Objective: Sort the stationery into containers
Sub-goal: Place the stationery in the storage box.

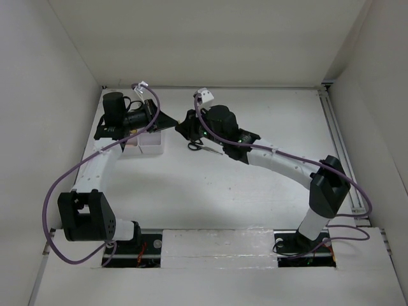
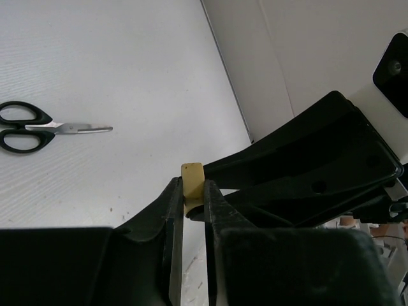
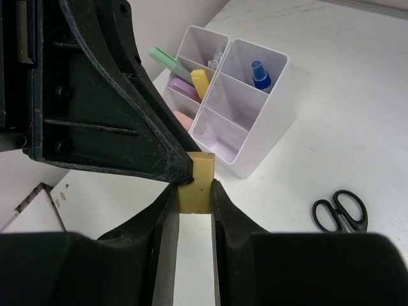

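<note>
A tan eraser block (image 3: 196,182) hangs in the air between my two grippers. My right gripper (image 3: 194,186) is shut on it. My left gripper (image 2: 191,186) is also shut on the same block (image 2: 192,178), meeting it from the other side. In the top view the left gripper (image 1: 167,121) and right gripper (image 1: 185,125) touch tip to tip beside the white organiser tray (image 1: 152,146). The tray (image 3: 268,134) holds a green highlighter (image 3: 167,60), a yellow one (image 3: 200,83), a purple one (image 3: 183,89), a pink eraser (image 3: 185,119) and a blue-capped tube (image 3: 259,74). Black-handled scissors (image 1: 203,146) lie on the table.
The scissors (image 2: 29,126) lie flat under the right arm, right of the tray; they also show in the right wrist view (image 3: 340,211). White walls close in the table at the back and both sides. A rail (image 1: 341,146) runs along the right edge.
</note>
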